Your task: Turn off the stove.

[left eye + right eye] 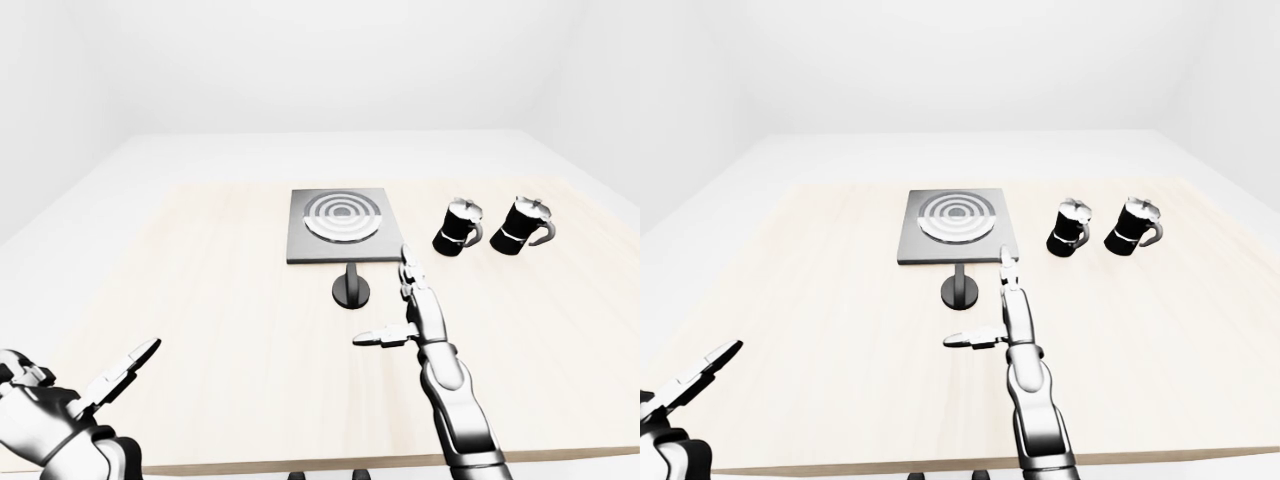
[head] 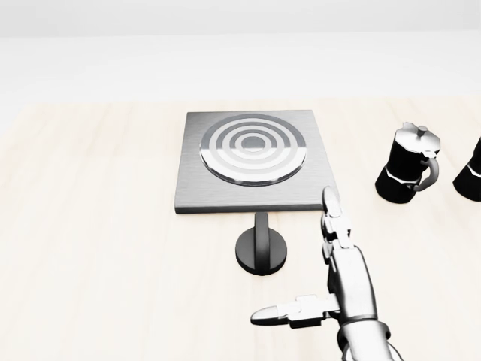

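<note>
Above the pale wooden tabletop [image 2: 90, 226]: right hand [image 2: 331, 263], fingers spread, thumb pointing left, holding nothing. Just left of its fingertips, not touching: black round stove knob [image 2: 261, 250]. Beyond the knob: grey square stove with ringed burner [image 2: 252, 154]. Right of hand: two black-and-silver moka pots [image 1: 458, 227]. Left hand [image 1: 75, 400], lower left, fingers spread, empty.

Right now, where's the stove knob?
In the head view the stove knob sits on the table just below the stove plate, left of the right hand.
</note>
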### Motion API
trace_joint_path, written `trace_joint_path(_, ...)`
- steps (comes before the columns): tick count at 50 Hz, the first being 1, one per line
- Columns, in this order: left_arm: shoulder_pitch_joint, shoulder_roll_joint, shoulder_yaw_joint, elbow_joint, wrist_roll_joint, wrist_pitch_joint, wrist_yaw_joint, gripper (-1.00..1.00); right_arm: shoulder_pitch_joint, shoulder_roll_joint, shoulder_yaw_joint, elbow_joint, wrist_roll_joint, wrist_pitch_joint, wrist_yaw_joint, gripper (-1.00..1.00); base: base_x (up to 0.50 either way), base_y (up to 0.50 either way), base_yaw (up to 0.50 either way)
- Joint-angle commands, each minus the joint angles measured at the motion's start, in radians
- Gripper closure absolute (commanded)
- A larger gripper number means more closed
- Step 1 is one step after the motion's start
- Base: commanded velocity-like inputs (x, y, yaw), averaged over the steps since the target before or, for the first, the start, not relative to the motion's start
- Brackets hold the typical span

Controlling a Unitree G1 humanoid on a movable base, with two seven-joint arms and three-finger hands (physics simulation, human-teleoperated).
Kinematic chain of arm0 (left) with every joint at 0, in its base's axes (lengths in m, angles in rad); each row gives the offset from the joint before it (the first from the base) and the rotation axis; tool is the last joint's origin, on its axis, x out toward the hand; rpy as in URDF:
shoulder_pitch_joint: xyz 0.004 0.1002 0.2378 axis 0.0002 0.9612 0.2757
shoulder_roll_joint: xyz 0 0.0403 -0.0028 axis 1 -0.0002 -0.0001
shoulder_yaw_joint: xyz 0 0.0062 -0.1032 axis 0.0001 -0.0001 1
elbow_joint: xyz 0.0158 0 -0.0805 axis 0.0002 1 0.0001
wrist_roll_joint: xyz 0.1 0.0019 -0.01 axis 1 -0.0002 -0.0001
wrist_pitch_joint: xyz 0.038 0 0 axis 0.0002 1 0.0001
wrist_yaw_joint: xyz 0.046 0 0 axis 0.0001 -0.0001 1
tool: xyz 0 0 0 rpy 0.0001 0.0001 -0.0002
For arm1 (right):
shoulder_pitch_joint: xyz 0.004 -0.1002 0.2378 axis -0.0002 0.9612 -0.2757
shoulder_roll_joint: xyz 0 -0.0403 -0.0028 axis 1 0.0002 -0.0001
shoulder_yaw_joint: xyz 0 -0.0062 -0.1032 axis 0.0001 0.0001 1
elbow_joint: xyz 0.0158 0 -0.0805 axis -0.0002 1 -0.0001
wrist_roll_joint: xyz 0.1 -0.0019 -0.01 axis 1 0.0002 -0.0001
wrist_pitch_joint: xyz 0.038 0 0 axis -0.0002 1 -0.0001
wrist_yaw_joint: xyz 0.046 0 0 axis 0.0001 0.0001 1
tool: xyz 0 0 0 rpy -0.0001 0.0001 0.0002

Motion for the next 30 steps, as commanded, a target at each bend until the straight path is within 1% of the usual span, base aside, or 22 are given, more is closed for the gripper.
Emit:
trace_joint_path(1, -0.002, 0.000, -0.001, 0.009, 0.000, 0.000, 0.000, -1.00, -0.002, 0.000, 0.006, 0.009, -0.005, 0.000, 0.004, -1.00, 0.00, 0.00, 0.00)
trace_joint_path(3, -0.001, 0.001, -0.002, 0.007, 0.000, 0.000, 0.002, -1.00, -0.003, 0.000, 0.007, 0.015, -0.006, -0.004, 0.006, -1.00, 0.00, 0.00, 0.00)
trace_joint_path(6, 0.004, -0.001, -0.001, -0.011, -0.002, 0.000, 0.000, -1.00, -0.001, 0.001, 0.016, 0.004, -0.013, 0.010, 0.011, -1.00, 0.00, 0.00, 0.00)
trace_joint_path(10, 0.006, -0.004, 0.002, -0.019, -0.003, 0.000, -0.003, -1.00, 0.002, 0.002, 0.019, -0.002, -0.009, 0.019, 0.021, -1.00, 0.00, 0.00, 0.00)
trace_joint_path(17, 0.000, 0.000, 0.000, 0.001, 0.000, 0.000, -0.001, -1.00, -0.004, 0.003, 0.028, 0.007, -0.029, 0.019, 0.024, -1.00, 0.00, 0.00, 0.00)
trace_joint_path(27, 0.002, -0.004, 0.004, -0.023, -0.001, 0.000, -0.003, -1.00, -0.023, 0.006, 0.017, 0.043, 0.005, 0.019, 0.044, -1.00, 0.00, 0.00, 0.00)
trace_joint_path(30, -0.001, -0.001, 0.003, -0.007, 0.000, 0.000, -0.003, -1.00, -0.018, 0.011, 0.033, 0.010, 0.008, 0.019, 0.053, -1.00, 0.00, 0.00, 0.00)
